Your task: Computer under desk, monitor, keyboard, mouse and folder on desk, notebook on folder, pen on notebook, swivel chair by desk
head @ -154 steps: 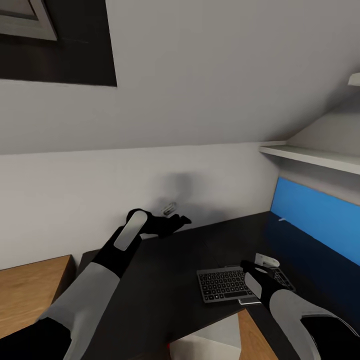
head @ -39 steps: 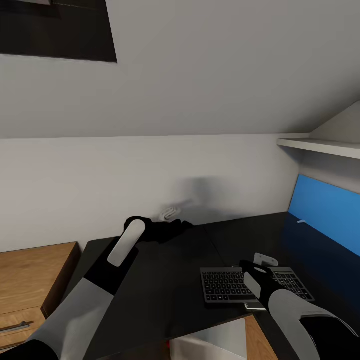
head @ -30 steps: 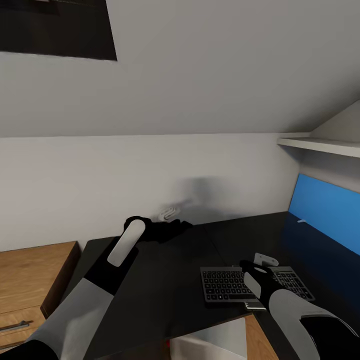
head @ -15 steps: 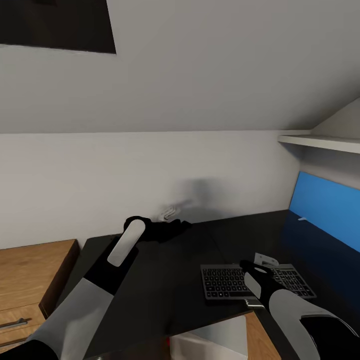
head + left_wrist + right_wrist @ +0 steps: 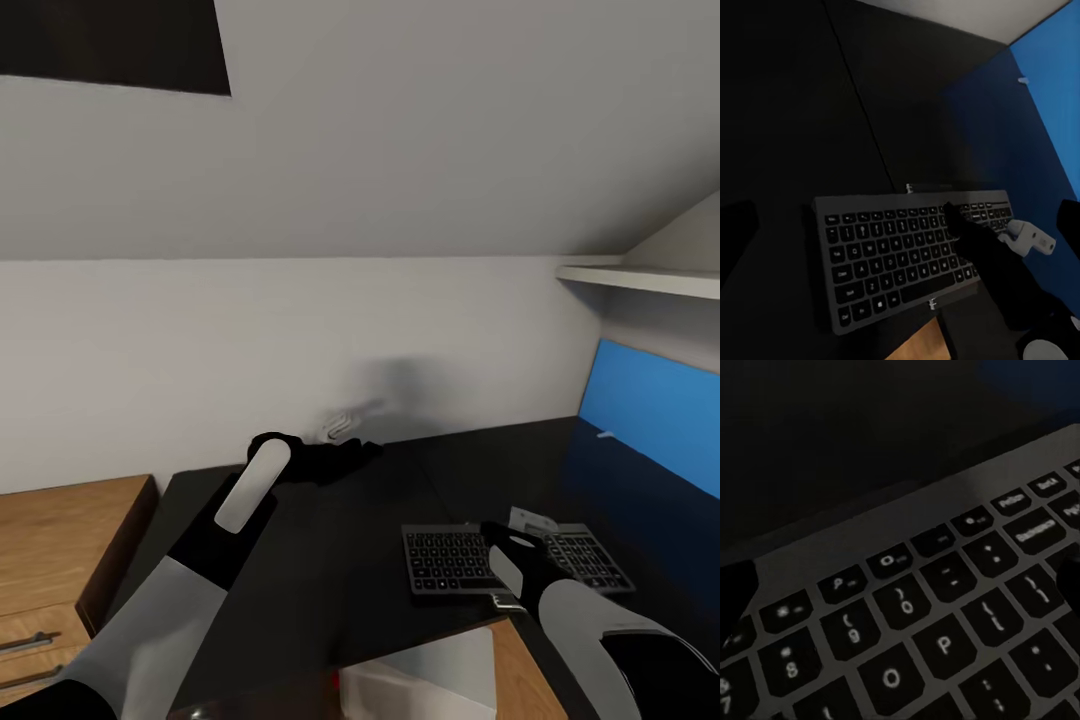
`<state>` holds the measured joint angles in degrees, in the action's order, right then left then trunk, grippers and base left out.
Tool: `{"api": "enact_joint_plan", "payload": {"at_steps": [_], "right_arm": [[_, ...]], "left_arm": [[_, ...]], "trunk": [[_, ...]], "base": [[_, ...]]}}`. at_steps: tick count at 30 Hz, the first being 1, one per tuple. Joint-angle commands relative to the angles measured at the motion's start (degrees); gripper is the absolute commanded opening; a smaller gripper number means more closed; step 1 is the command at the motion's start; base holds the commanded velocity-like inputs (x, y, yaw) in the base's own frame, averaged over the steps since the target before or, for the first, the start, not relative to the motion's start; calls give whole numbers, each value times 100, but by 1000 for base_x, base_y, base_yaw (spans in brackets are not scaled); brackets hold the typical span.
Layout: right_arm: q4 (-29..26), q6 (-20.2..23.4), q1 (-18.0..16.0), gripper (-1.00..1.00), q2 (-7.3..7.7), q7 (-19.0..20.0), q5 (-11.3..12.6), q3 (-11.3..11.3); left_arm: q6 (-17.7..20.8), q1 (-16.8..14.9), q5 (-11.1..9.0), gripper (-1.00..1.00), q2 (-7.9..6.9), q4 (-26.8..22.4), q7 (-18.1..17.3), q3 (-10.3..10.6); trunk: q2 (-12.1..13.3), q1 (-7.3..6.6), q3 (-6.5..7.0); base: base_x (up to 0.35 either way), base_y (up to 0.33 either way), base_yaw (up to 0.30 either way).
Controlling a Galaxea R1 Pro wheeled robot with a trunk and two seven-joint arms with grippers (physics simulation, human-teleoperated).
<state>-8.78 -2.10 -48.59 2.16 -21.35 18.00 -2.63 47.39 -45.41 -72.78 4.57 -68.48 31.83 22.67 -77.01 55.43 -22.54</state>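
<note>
The keyboard point(image 5: 450, 560) lies near the front edge of the black desk point(image 5: 330, 540), dark keys in a silver frame. My right gripper point(image 5: 497, 533) rests over its keys. In the left wrist view one black finger point(image 5: 964, 229) lies across the keyboard point(image 5: 885, 255). Up close, the right wrist view has the keys point(image 5: 915, 615) between two spread fingers, so this gripper is open. My left gripper point(image 5: 352, 450) hangs open above the desk's back edge by the wall, holding nothing. The white computer point(image 5: 430, 675) shows below the desk's front edge.
A blue back panel point(image 5: 655, 410) closes the desk's right side under a white shelf point(image 5: 650, 280). A light wooden drawer chest point(image 5: 60, 540) adjoins the desk on the left. The sloped wall with a dark skylight point(image 5: 110, 40) rises close behind.
The whole head view has shifted a little, so the camera moved. Both arms keep their poses, and the right gripper stays on the same spot of the keyboard.
</note>
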Motion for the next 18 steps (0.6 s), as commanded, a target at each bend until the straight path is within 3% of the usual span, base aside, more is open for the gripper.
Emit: {"api": "enact_joint_plan", "payload": {"at_steps": [1, 18], "right_arm": [[3, -16, -3, 100, 5, -11, 59, -29], [8, 15, -2, 100, 20, -14, 67, -18]], "left_arm": [[0, -6, -61, 100, 0, -4, 60, 1], [3, -10, -61, 100, 0, -7, 60, 1]], "trunk": [[-46, 23, -25], [-728, 396, -330]], "base": [[0, 0, 0], [0, 0, 0]]}}
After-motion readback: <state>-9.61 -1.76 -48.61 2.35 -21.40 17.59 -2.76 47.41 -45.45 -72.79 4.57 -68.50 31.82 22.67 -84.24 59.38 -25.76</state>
